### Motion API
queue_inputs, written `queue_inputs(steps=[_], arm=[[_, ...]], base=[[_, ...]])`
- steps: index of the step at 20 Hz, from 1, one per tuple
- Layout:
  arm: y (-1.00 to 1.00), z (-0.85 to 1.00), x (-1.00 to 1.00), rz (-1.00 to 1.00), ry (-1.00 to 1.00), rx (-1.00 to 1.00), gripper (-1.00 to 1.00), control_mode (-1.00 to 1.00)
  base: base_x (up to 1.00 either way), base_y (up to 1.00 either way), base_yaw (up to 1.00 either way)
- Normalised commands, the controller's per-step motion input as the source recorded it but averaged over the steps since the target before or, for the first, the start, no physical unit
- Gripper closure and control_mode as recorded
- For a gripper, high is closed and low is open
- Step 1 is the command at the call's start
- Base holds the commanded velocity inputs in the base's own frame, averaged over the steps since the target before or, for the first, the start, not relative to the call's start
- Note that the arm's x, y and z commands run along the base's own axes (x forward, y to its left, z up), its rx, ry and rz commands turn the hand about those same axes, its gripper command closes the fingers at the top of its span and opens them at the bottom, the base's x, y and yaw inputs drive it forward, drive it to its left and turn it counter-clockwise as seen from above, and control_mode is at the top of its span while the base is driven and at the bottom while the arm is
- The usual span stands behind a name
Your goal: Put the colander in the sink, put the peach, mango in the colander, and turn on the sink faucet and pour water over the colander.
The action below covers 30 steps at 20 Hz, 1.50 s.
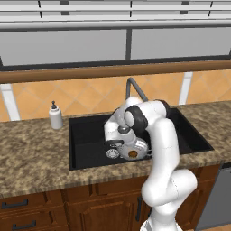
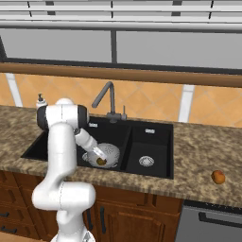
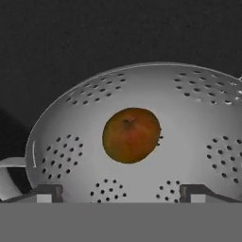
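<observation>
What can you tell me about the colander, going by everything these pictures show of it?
The colander is a small silver-grey metal bowl, smooth inside, with clusters of small holes and a side handle visible at one edge. It sits upright on the floor of the black sink, in the left basin, near the drain. One fruit, the mango, green-yellow and orange, lies in its middle. The open gripper hangs just above, touching neither.

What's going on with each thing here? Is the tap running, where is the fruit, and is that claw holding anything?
colander: upright in the sink's left basin
sink: no water visible
mango: lying inside the colander
peach: on the counter to the right of the sink
sink faucet: no stream visible
gripper: open above the colander, holding nothing
</observation>
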Motion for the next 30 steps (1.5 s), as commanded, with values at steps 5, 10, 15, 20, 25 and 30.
queue_inputs(steps=[5, 10, 15, 20, 25, 30], arm=[[0.08, 0.97, -0.01, -0.04, 0.01, 0.0, -1.0, -1.0], [0.0, 0.95, -0.21, 0.0, 0.05, -0.04, -1.0, -1.0], [0.0, 0.8, -0.65, 0.0, 0.0, -0.07, -1.0, -1.0], [-0.3, 0.69, -0.76, 0.0, 0.0, -0.01, -1.0, -1.0], [-0.52, 0.64, -0.27, 0.0, 0.06, 0.0, -1.0, -1.0], [-0.58, 0.57, 0.0, 0.04, 0.16, -0.17, -1.0, -1.0]], base=[[0.0, 0.0, 0.0], [0.0, 0.0, 0.0], [0.0, 0.0, 0.0], [0.0, 0.0, 0.0], [0.0, 0.0, 0.0], [0.0, 0.0, 0.0]])
